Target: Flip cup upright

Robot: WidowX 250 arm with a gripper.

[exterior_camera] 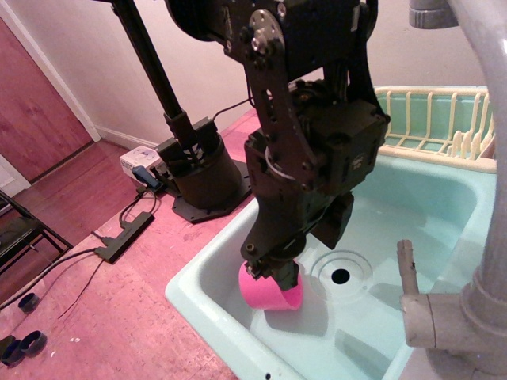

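The bright pink cup [271, 291] lies in the light green sink [198, 279], near its front left corner, tilted with its rim toward the lower right. Its handle is hidden. My black gripper [273, 269] reaches down into the sink and sits right on the cup's upper left edge. The fingers appear closed around the cup's wall, but the arm's body hides most of them.
The sink drain [341, 275] is just right of the cup. A grey faucet [444, 317] stands at the lower right. A pale yellow dish rack [432, 119] sits behind the sink. The arm's base [198, 178] and cables lie on the pink countertop at left.
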